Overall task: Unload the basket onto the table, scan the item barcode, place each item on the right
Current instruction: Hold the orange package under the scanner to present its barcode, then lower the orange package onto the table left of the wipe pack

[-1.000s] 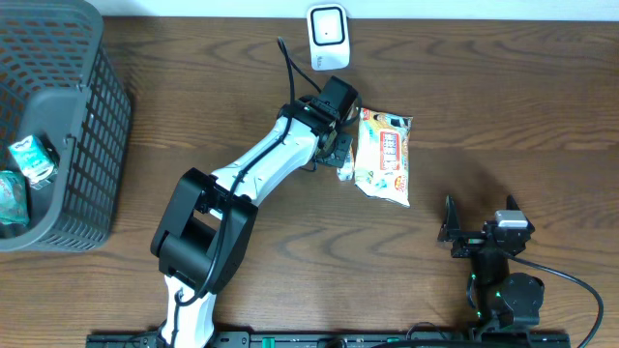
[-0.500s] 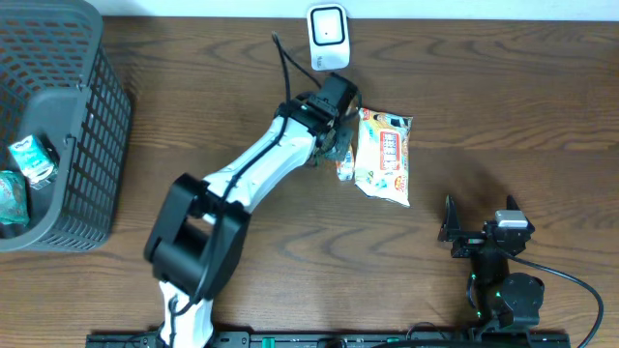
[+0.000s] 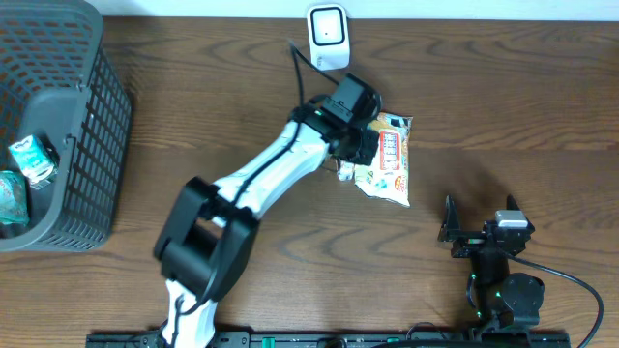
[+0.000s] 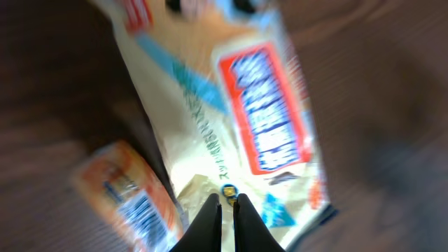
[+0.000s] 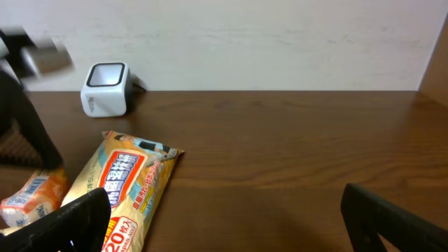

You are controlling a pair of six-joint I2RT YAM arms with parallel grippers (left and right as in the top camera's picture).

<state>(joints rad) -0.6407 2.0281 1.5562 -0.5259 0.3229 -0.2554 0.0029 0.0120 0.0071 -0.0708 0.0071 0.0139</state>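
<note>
Lying just ahead of the left gripper (image 4: 226, 201), jaws pressed together in the air above its near seam, the light, crinkly snack packet (image 4: 210, 119) is judged best pinched there, while the right gripper (image 5: 227, 210) is seen wide.

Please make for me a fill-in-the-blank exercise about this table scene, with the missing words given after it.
1. In the overhead view, the dark grey plastic mesh basket stands at the ____ end of the brown wooden table.
2. The right gripper rests with its jaws ____.
3. The left gripper, fingers ____, has its tips in the air above the edge of the cream plastic snack pack.
4. The pack's big label has a ____ border.
Missing words: left; open; shut; red.
</note>
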